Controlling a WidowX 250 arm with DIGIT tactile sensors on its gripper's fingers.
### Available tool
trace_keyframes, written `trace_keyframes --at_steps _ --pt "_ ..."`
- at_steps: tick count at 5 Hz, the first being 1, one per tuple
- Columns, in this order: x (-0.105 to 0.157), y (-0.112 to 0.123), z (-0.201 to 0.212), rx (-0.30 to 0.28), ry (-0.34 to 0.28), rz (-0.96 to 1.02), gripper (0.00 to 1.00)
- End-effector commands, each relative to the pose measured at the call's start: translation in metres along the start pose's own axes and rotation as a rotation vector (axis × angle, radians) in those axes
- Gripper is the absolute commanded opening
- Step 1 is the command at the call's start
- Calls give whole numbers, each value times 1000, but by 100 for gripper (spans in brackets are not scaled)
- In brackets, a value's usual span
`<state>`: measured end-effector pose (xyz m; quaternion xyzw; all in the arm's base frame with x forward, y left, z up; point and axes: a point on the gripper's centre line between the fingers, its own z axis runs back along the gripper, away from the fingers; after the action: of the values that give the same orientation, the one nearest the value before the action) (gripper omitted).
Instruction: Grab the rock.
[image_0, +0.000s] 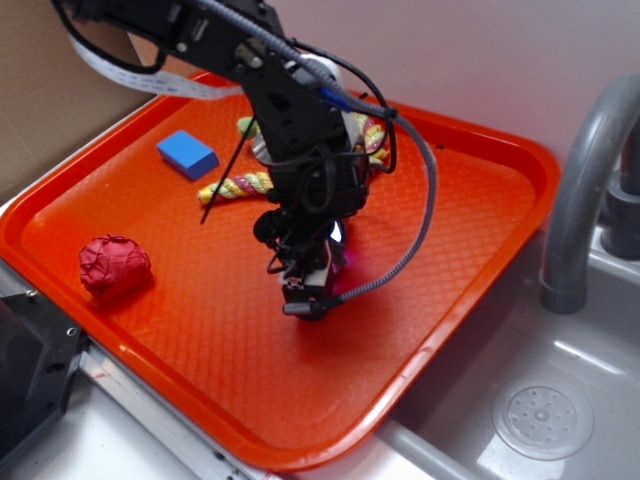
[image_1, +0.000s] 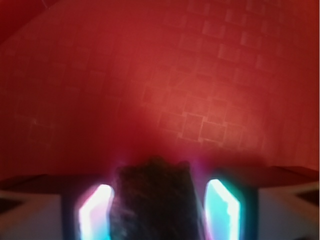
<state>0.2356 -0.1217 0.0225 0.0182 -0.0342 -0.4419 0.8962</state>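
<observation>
Rock: dark, rough lump (image_1: 152, 200) seen in the wrist view between the two glowing fingers (image_1: 95, 210), low over the orange tray (image_0: 460, 220); in the exterior view the arm hides it.
Gripper: the gripper (image_0: 305, 295) points down near the tray's middle, its tip at or just above the textured floor.
Jaws: they stand on either side of the rock, but whether they are pressing on it or merely bracketing it I cannot tell; the picture is blurred.
Step in hand: likely the closing squeeze on the rock.
Doing it well: close evenly so the lumpy stone does not twist out; confirm a firm hold before lifting straight up.
Risk: an irregular surface may slip off the smooth fingers.
Bystanders: red wrinkly ball (image_0: 115, 266), blue block (image_0: 187, 153) and braided rope (image_0: 240, 184) lie well apart.
</observation>
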Motion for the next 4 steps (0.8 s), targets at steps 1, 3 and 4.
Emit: trace_keyframes --at_steps 1,3,4 --pt "-22 17 63 1 123 278 0" --pt "-74 47 150 -28 111 778 0" --pt "-102 50 185 0 44 1029 0"
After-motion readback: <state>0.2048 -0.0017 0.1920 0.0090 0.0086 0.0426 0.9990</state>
